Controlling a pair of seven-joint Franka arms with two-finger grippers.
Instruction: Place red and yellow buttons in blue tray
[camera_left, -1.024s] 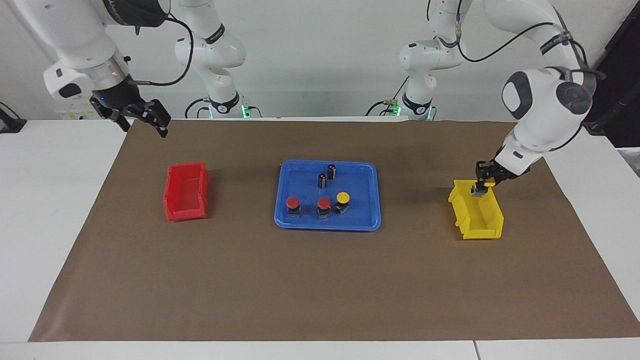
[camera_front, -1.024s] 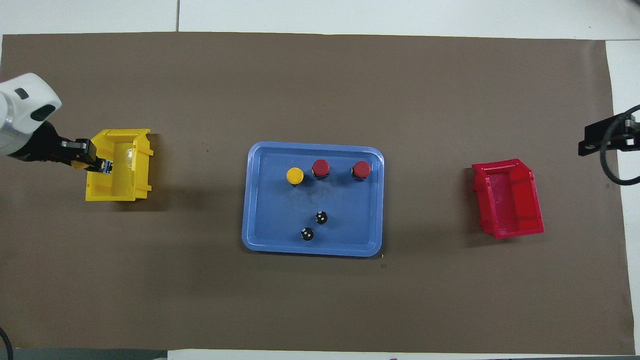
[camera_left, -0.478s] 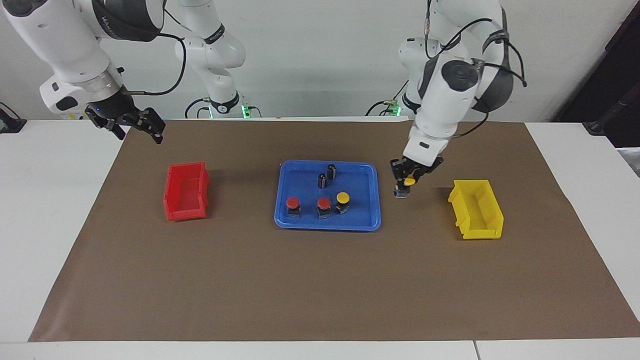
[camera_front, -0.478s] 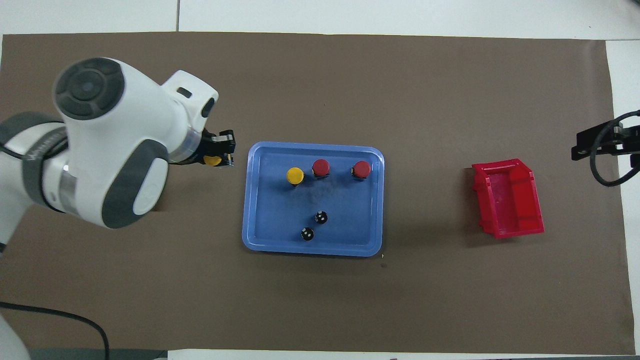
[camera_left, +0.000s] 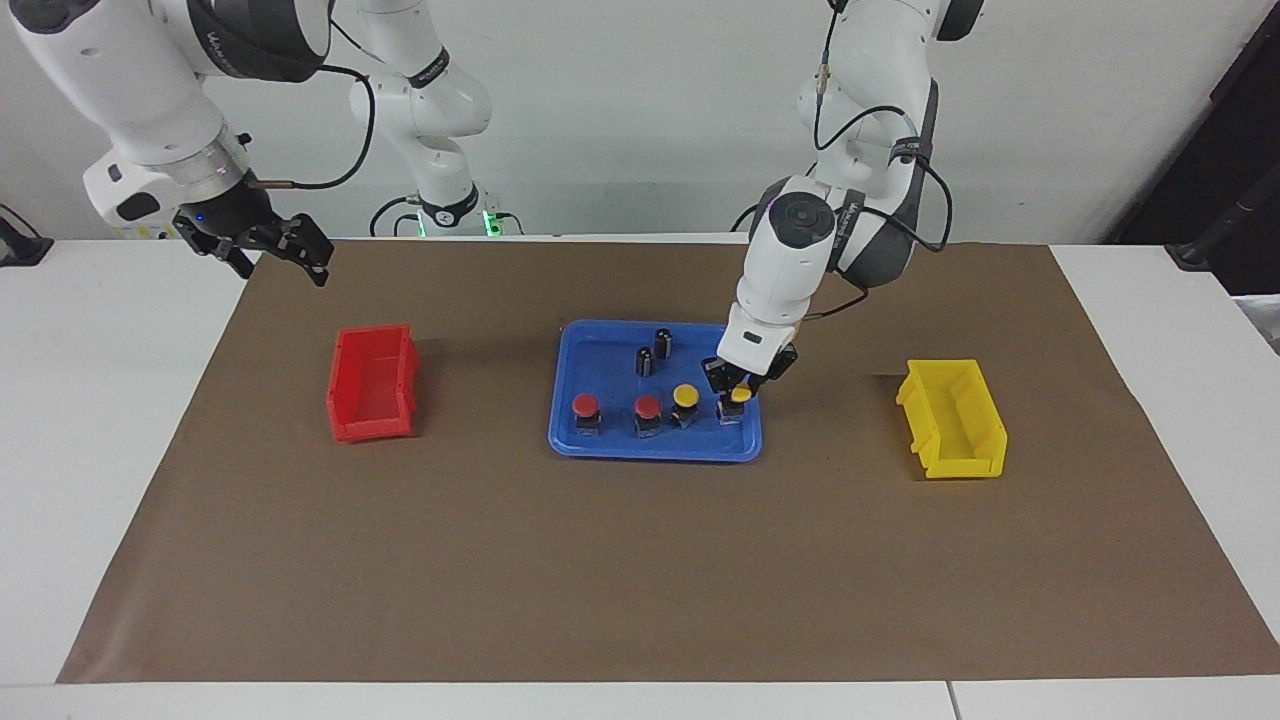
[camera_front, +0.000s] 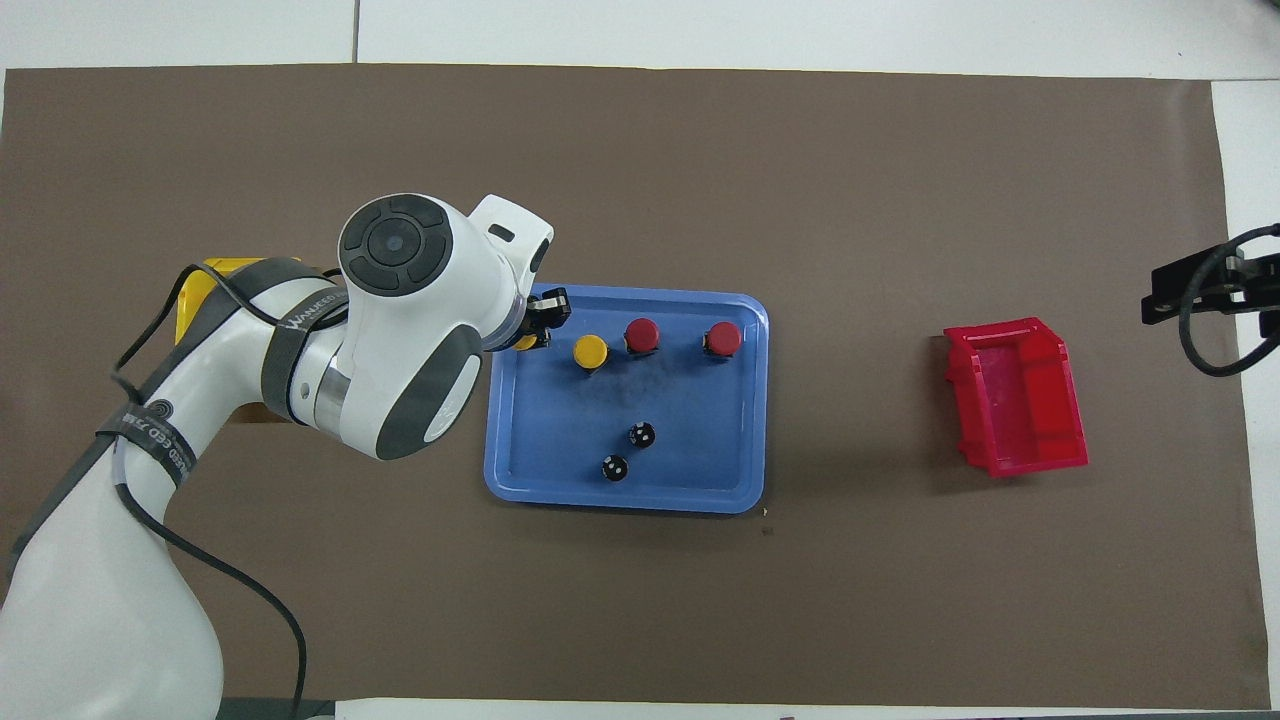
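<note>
1. Yellow-capped button (camera_left: 738, 398) is being pinched by the left gripper (camera_left: 736, 392), at the end of the blue tray (camera_left: 655, 448) toward the left arm; whether it is touching the floor cannot be told.
2. Just beside that gripper, toward the right arm's end, a second yellow button (camera_left: 685, 400) and two red buttons (camera_left: 586, 409) (camera_left: 648, 411) are standing in a row in the tray.
3. Two black cylinders (camera_left: 662, 343) (camera_left: 645, 361) are standing nearer to the robots than the row.
4. Right gripper (camera_left: 283, 243) is being held spread in the air, waiting, near a red bin (camera_left: 372, 383).
5. A yellow bin (camera_left: 953, 419) is sitting at the left arm's end.
</note>
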